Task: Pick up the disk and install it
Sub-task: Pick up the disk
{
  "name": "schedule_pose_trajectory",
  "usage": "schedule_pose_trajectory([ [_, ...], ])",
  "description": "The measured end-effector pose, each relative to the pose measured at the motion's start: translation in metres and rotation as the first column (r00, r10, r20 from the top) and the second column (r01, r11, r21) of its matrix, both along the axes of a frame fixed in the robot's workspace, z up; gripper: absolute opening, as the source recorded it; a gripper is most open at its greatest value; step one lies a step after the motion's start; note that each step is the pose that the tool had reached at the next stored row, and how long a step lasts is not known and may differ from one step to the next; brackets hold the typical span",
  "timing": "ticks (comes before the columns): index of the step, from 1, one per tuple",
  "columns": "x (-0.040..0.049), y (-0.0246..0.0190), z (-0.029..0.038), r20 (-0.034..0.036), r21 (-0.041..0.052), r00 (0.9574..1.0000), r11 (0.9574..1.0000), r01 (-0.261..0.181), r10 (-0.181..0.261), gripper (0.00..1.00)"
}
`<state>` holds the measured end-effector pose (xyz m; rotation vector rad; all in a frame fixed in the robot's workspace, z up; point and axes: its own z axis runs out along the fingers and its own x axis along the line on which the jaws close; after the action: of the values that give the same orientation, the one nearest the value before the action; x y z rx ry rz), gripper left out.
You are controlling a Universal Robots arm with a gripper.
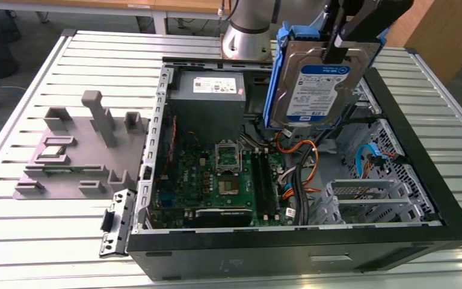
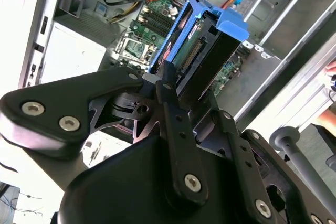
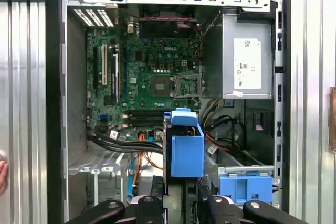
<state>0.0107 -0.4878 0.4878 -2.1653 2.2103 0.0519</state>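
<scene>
The jaws are clamped on the top edge of the disk [image 1: 315, 78]. It hangs beneath them, long axis close to vertical, with its label face open to the exterior view. It is well clear of the desk [image 1: 22, 241] and held over the open computer case [image 1: 295, 256] (far half, toward the exterior view's right) — the grey metal cage [image 1: 367, 195] sits lower and nearer.

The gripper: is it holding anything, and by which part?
Yes: the gripper clamps the disk at its upper end, above the open computer case.
</scene>
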Motion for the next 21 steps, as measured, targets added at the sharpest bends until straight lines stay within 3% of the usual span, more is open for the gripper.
schedule_pose_trajectory([
  [3,0.0,-0.0058,-0.0002,0.0001,0.004,1.0,1.0,0.0,0.0,0.35],
  [6,-0.0001,-0.0088,-0.0002,0.0,0.0043,1.0,1.0,0.0,0.0,0.35],
  [21,0.0,-0.0137,-0.0003,0.0001,0.0044,1.0,1.0,0.0,0.0,0.35],
])
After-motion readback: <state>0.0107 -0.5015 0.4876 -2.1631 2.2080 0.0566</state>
